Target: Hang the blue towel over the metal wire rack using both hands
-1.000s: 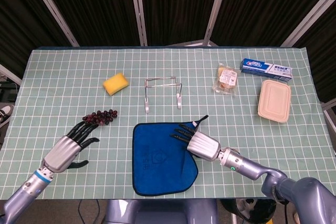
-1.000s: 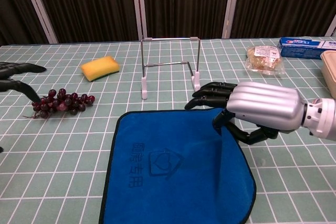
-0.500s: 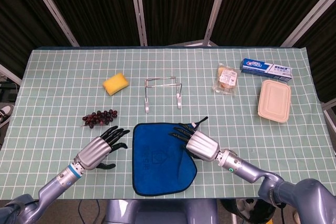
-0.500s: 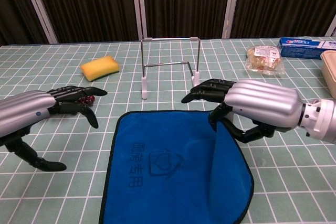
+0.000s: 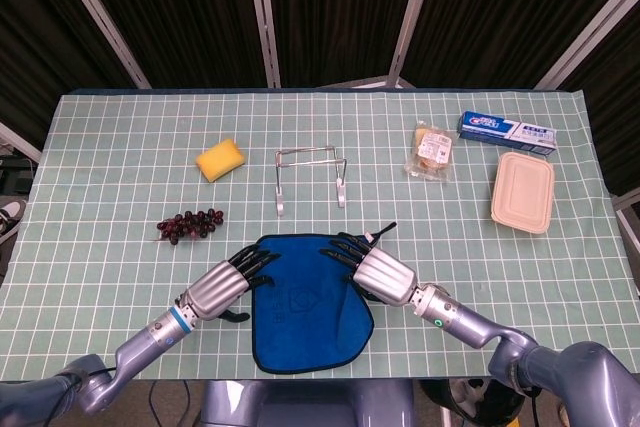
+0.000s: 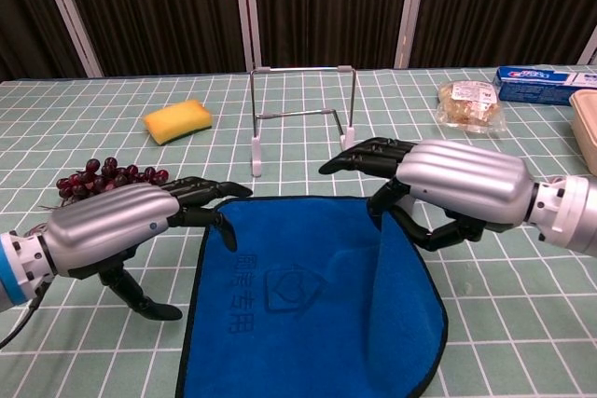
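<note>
Towel [image 5: 305, 302] flat on bench [image 5: 120, 177], between both hands. Right hand [image 6: 446, 184] pinches its far right corner, edge lifted and folded. Left hand [image 6: 121, 226] at the far left corner, fingers spread, grip unclear. Rack [image 5: 310, 178] stands just beyond both hands.

Matt, soft blue cloth towel [image 6: 308, 305]; shiny thin metal wire rack [image 6: 303, 114]; porous-looking yellow sponge [image 6: 178, 120]; possibly plastic, matt beige lidded box [image 5: 523, 191].

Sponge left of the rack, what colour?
Yellow; the sponge shows best in the chest view.
</note>
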Action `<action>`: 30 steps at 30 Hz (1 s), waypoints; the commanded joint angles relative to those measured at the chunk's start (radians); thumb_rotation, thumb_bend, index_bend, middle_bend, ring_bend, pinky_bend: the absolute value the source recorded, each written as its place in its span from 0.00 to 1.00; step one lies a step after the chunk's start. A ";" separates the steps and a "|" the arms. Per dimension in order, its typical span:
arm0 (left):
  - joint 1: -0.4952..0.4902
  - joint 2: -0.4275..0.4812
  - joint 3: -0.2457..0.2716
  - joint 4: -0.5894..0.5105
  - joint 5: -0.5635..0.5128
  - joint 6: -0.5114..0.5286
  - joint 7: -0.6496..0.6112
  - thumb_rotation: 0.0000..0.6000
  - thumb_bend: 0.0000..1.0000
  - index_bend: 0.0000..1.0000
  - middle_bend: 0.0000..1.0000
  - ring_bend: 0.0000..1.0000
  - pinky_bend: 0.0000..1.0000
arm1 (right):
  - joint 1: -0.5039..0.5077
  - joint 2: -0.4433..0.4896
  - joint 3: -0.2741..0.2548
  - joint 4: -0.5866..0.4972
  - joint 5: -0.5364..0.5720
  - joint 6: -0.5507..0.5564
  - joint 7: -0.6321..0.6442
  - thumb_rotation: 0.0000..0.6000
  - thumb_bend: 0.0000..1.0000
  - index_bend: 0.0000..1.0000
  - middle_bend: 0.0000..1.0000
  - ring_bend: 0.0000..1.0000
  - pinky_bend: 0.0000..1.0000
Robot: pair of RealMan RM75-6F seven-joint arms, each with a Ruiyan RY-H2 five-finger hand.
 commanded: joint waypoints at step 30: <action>-0.051 -0.070 0.014 0.052 -0.075 -0.041 0.070 1.00 0.25 0.33 0.00 0.00 0.00 | -0.002 0.006 -0.010 -0.002 -0.006 -0.001 0.009 1.00 0.73 0.67 0.04 0.00 0.00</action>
